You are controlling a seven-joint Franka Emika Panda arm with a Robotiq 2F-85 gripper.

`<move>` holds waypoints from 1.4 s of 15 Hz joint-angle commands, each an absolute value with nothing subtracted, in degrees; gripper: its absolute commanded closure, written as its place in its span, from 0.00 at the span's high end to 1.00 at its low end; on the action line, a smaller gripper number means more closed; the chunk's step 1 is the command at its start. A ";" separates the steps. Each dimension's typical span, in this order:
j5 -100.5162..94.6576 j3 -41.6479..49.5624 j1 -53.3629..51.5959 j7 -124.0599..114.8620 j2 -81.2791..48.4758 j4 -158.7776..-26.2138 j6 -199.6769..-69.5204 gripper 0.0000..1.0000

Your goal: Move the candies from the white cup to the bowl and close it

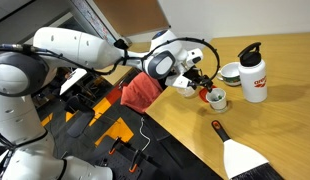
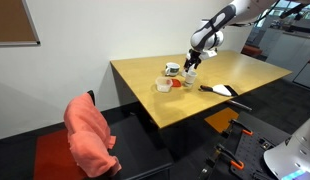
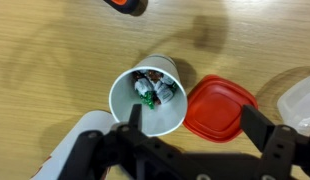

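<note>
In the wrist view the white cup [image 3: 148, 100] stands upright on the wooden table with several wrapped candies [image 3: 155, 92] at its bottom. A red lid [image 3: 221, 106] lies flat just beside it. Part of the pale bowl [image 3: 301, 98] shows at the right edge. My gripper [image 3: 196, 123] hangs open right above these things. One finger [image 3: 134, 118] overlaps the cup's rim and the second finger [image 3: 259, 126] stands past the lid. Nothing is held. In an exterior view the gripper [image 1: 201, 82] hovers close over the cup [image 1: 218, 100].
A tall white bottle [image 1: 255, 76] with a red label and a whitish bowl [image 1: 231, 72] stand behind the cup. A hand brush [image 1: 240, 155] lies near the table's front edge. A pink cloth [image 2: 90, 135] hangs over a chair beside the table.
</note>
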State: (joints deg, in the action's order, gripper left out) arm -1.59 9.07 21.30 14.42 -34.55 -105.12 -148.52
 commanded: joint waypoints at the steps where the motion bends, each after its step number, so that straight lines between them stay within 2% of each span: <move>1: 1.45 6.49 24.01 16.87 -37.24 -102.60 -149.27 1.00; 13: 3.36 4.09 25.89 17.72 -43.97 -95.29 -146.90 0.99; 14: 3.12 4.28 25.67 17.43 -44.61 -94.74 -146.80 0.74; 16: 2.86 4.51 25.41 17.05 -45.60 -93.74 -146.47 0.71; 21: 2.54 4.86 24.95 16.38 -46.90 -92.12 -145.96 0.33</move>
